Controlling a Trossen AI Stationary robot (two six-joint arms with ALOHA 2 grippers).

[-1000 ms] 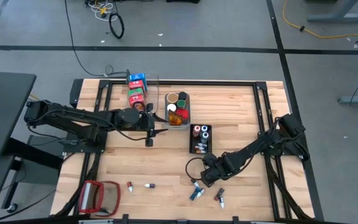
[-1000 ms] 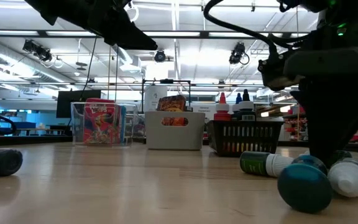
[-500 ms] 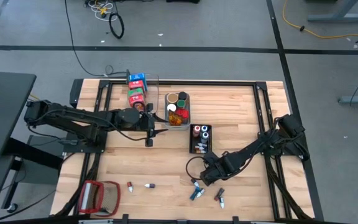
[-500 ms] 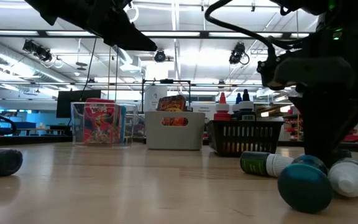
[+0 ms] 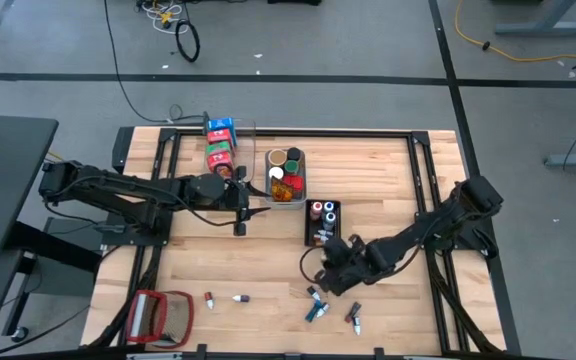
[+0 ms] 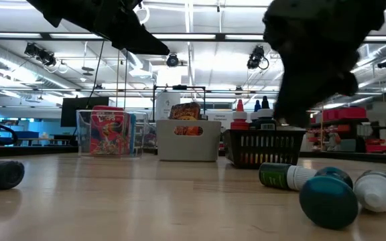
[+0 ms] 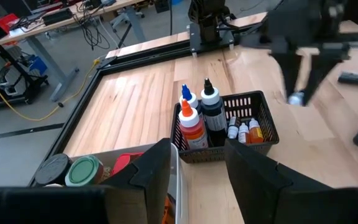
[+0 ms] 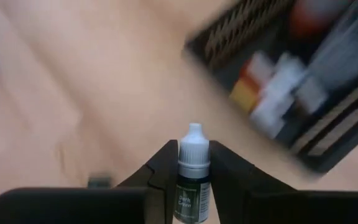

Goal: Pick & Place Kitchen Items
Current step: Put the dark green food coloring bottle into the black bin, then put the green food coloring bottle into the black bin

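Sorting well along, prob. past halfway, by my read: clear bin (image 5: 230, 140) at far edge of table (image 5: 388, 180) holds cartons (image 5: 220, 142), blue at the back, red and green nearer; grey bin (image 5: 286, 178) just beside it has jars (image 5: 286, 172) w/ dark, green, red, yellow lids; black bin (image 5: 322, 222) nr centre has bottles (image 7: 202, 115), three tall (orange, blue, black) plus several tiny ones. Left to do: stragglers along near edge, two small bottles (image 5: 224, 297) nr near-left, a few more (image 5: 316, 310) nr near-centre, two more (image 5: 354, 318) beside those; low view shows three lying on sides, one teal-capped, one white-capped. Red-framed object (image 5: 158, 316) at near-left corner, not part of job. R gripper (image 8: 193, 163) lifted off table between loose cluster and black bin, fingers closed tight on a dropper bottle (image 8: 192, 180): white nozzle cap, dark body, label reads "Dark Green", held nozzle down, cap clear of the pads. Black bin blurred just beyond it in R wrist view, so likely the drop comes next; bin crowded, needs a gap. L gripper (image 7: 197, 165) waits over grey bin's near side, fingers parted, nothing held
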